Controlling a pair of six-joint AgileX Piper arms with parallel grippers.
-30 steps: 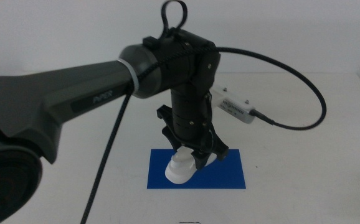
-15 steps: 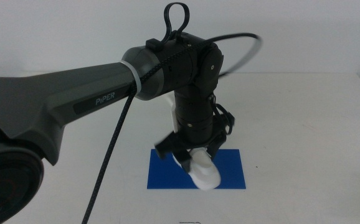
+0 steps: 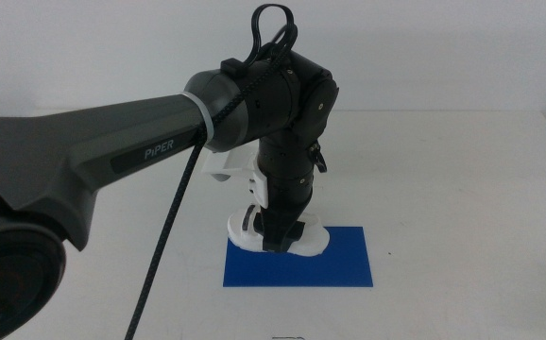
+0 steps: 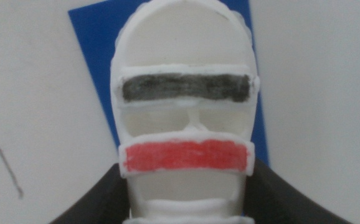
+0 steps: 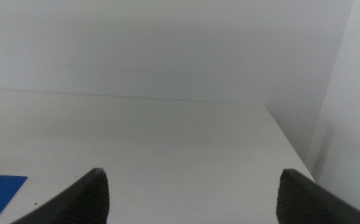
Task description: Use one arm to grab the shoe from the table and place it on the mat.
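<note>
The left gripper (image 3: 281,238) is squeezing the shoe (image 4: 185,118), which is pointing straight out from it, over the mat (image 3: 344,264) underneath.

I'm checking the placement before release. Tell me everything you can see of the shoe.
The shoe is small and white, with a thick white sole and straps painted dark and red. It looks like smooth moulded plastic. The left end effector grips it by the sides, over the blue mat's far edge; whether it touches the mat cannot be told.
</note>
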